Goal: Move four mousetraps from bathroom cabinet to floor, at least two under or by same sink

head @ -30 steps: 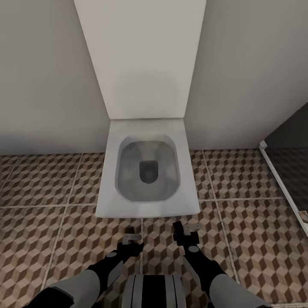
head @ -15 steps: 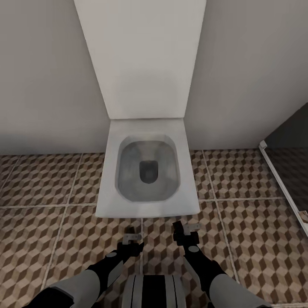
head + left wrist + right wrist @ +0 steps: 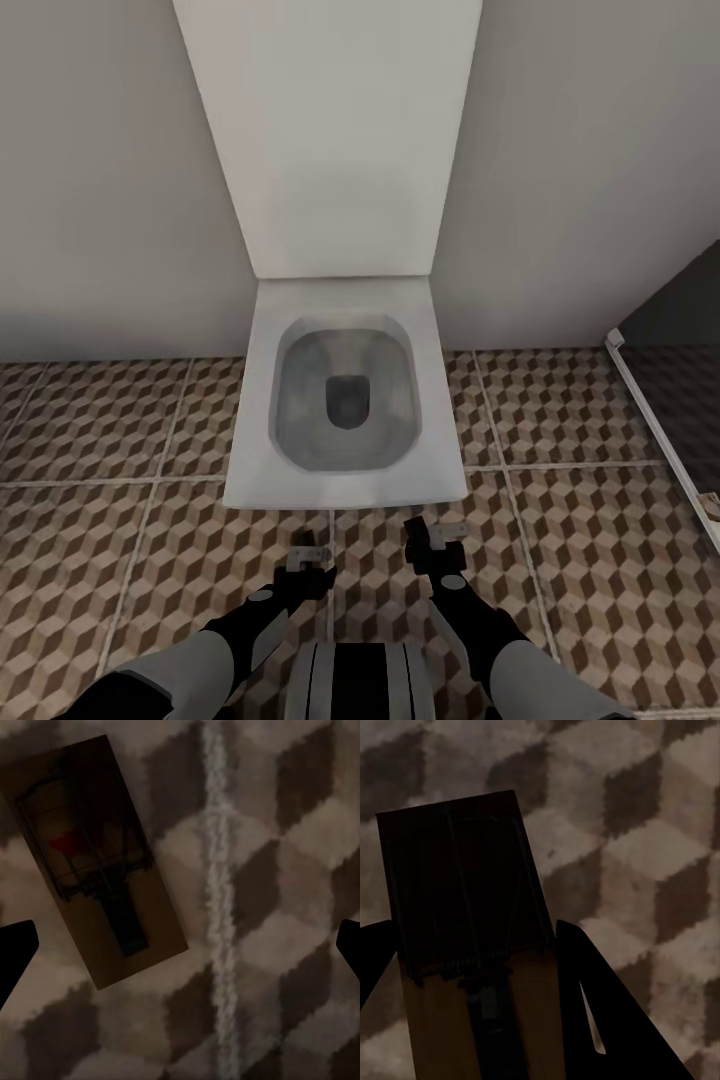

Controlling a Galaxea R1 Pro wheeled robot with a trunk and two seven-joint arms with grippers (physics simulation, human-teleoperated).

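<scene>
Right now the left gripper (image 3: pixel 180 945) hangs spread above a mousetrap (image 3: pixel 97 862) lying on the bathroom floor (image 3: pixel 100 560); the right gripper (image 3: pixel 472 945) clamps another mousetrap (image 3: pixel 472 907), toilet (image 3: pixel 345 400) edge just ahead

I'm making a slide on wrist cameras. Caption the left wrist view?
Open left tool hovering above a mousetrap lying flat on the cube-patterned bathroom floor.

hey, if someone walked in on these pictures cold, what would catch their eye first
The open white toilet against the wall, dead centre of the head view, with cube-patterned floor all around it. Next, both grippers low in front of it: the right gripper is shut on a mousetrap, and the left gripper hangs open over another mousetrap lying flat on the tiles.
</scene>
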